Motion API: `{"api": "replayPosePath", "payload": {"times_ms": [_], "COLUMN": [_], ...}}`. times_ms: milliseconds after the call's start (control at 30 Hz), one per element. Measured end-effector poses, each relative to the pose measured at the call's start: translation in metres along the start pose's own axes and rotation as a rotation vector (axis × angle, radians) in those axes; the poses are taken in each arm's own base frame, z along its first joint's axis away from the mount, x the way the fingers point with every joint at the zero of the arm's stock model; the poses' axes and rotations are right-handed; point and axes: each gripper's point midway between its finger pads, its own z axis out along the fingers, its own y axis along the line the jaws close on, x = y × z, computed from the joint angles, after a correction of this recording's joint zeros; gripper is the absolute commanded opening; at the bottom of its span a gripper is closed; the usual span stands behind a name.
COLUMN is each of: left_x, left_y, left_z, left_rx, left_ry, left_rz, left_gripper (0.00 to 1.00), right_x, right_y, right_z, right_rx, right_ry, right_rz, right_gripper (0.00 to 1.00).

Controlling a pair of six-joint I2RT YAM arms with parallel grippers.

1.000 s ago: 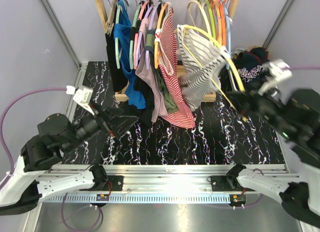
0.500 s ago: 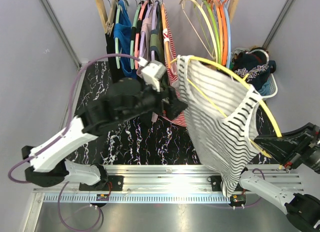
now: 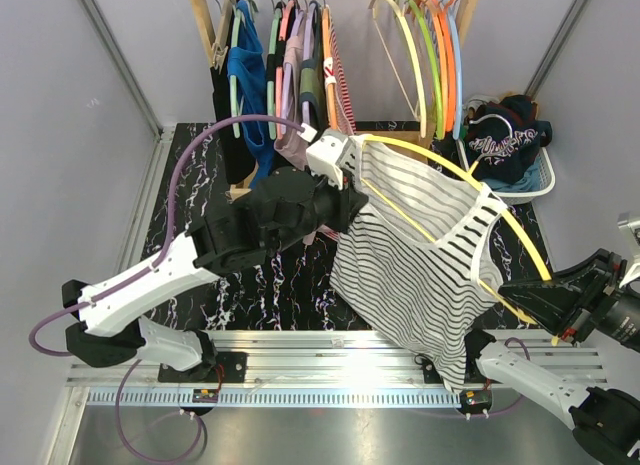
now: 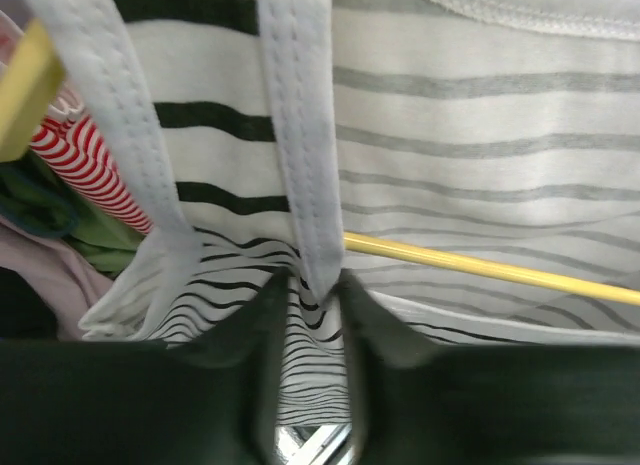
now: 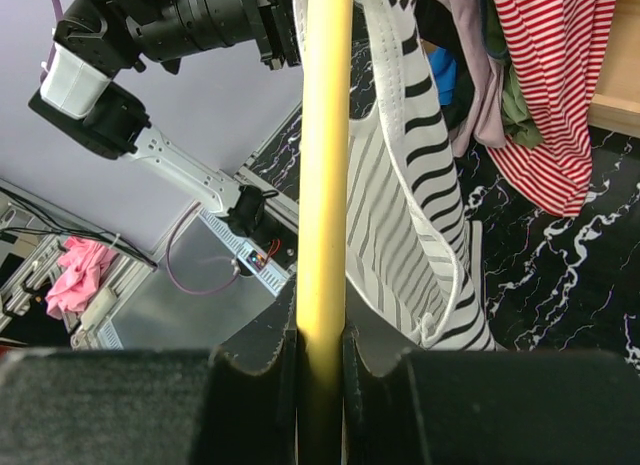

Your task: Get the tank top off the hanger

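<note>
Tank top (image 3: 420,255), white with dark stripes, hung spread on a yellow hanger (image 5: 323,185), out in front of the wooden rack (image 3: 205,20) and above the black marbled table (image 3: 185,155), toward the right of its near edge. The rack stood at the back, crowded with garments on the left and carrying bare coloured hangers (image 3: 435,45) on the right. The left arm (image 3: 150,280) reached up across the table to the top's upper corner. A basket (image 3: 538,180) of dark clothes sat at the right beside the rack (its contents too bunched to tell apart). The right gripper (image 5: 322,355) was clamped on the hanger's yellow rod, which ran straight up between its fingers. The left gripper (image 4: 308,285) had its fingers drawn narrow, pinching a white shoulder strap (image 4: 300,135) of the tank top between the tips.
</note>
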Motion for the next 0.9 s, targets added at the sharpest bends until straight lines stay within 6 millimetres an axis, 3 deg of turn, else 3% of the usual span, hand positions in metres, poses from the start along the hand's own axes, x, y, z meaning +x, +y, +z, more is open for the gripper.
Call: {"api": "replayPosePath", "payload": {"times_ms": [67,233,467,667,800,900], "left_x": [-0.002,-0.013,-0.045,-0.074,-0.068,-0.051], "left_y": [0.006,0.020,0.049,0.089,0.107,0.104], "left_z": [-0.001,-0.010,-0.045,-0.056,-0.057,-0.053], "left_rx": [-0.029,-0.095,-0.218,-0.336,-0.384,-0.360], "left_ry": [-0.015,-0.057,-0.161,-0.225,-0.196,-0.149], "left_rz": [0.009,0.000,-0.003,-0.020,-0.029,-0.051], "left_gripper": [0.00,0.00,0.00,0.00,0.00,0.00], "right_x": [0.000,-0.002,0.000,0.024,0.032,0.020], "right_y": [0.000,-0.004,-0.004,0.005,0.013,0.016], "right_z": [0.000,0.001,0.004,0.012,0.007,-0.007], "right_rx": [0.001,0.026,0.022,-0.048,-0.087,-0.082], "right_ry": [-0.001,-0.014,0.002,0.109,0.140,0.073], "right_rz": [0.003,0.008,0.025,0.078,0.104,0.104], "right_gripper": [0.00,0.00,0.00,0.00,0.00,0.00]}}
